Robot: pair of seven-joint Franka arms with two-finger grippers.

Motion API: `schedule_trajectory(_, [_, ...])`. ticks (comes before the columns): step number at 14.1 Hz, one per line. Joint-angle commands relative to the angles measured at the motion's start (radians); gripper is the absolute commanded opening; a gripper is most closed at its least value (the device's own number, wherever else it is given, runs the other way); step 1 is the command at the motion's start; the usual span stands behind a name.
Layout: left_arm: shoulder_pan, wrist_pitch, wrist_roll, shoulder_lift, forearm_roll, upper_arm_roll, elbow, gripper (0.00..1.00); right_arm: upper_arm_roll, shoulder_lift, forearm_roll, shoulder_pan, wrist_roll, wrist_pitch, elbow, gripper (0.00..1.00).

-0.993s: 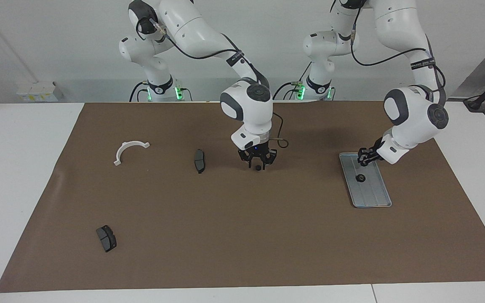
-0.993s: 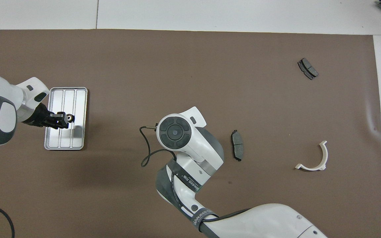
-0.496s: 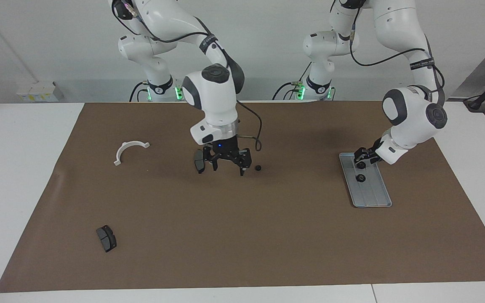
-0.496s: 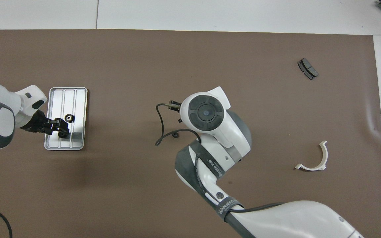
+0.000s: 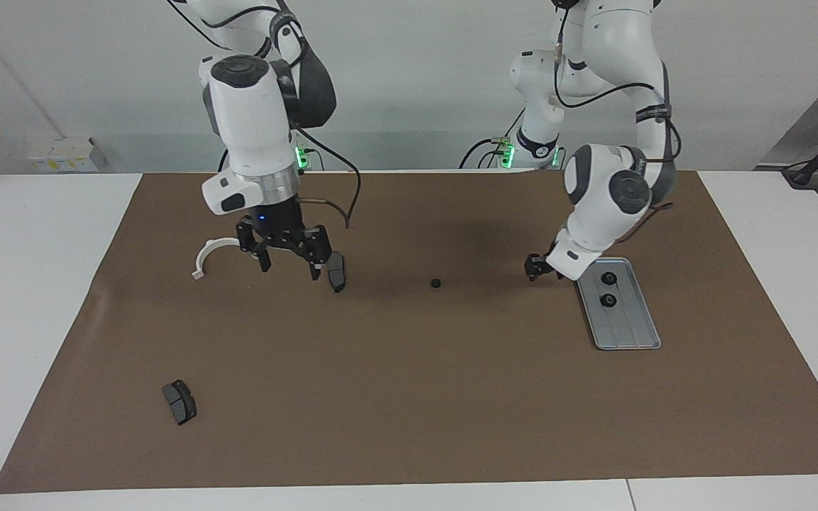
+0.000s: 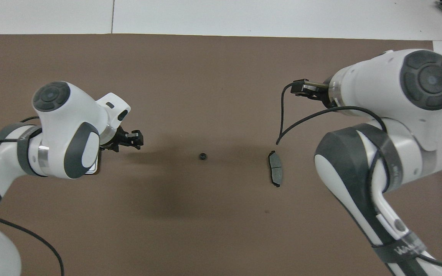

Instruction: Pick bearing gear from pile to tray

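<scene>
The silver tray [image 5: 629, 330] lies toward the left arm's end of the mat and holds two black gears [image 5: 607, 279] [image 5: 606, 300]. In the overhead view my left arm hides most of it. My left gripper [image 5: 542, 270] [image 6: 136, 139] hangs open and empty just off the tray's edge, on the side toward the mat's middle. One loose gear [image 5: 435, 283] [image 6: 203, 156] sits alone mid-mat. My right gripper [image 5: 288, 268] is open and empty, above the mat between the white bracket [image 5: 217, 250] and a dark brake pad [image 5: 336, 272] [image 6: 275, 173].
A second brake pad [image 5: 179, 402] lies near the mat's corner farthest from the robots, at the right arm's end. In the overhead view my right arm covers the bracket and that pad. A brown mat [image 5: 409, 397] covers the white table.
My right gripper opened, left the loose gear mid-mat and swung over the brake pad toward the bracket. My left gripper let a second gear go in the tray, then moved off it toward the middle.
</scene>
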Motion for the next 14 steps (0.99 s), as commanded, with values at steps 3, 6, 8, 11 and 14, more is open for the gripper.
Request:
schedule_trajectory(3, [-0.178,0.175,-0.196,0.012,-0.017,0.018,-0.011,0.65,0.01,-0.086,0.026,-0.137,-0.257,-0.161,0.031,1.0])
schedule_trajectory(6, [-0.236,0.293,-0.267,0.055,-0.031,0.018,-0.009,0.62,0.005,-0.112,0.05,-0.16,-0.288,-0.272,0.067,1.0])
schedule_trajectory(8, [-0.261,0.348,-0.299,0.076,-0.031,0.018,-0.009,0.6,0.004,-0.119,0.069,-0.166,-0.288,-0.309,0.059,1.0])
schedule_trajectory(11, [-0.296,0.358,-0.305,0.086,-0.031,0.016,-0.009,0.58,0.004,-0.126,0.072,-0.171,-0.288,-0.352,0.062,1.0])
schedule_trajectory(14, [-0.309,0.368,-0.305,0.092,-0.032,0.016,-0.012,0.57,0.005,-0.126,0.07,-0.18,-0.29,-0.392,0.067,1.0])
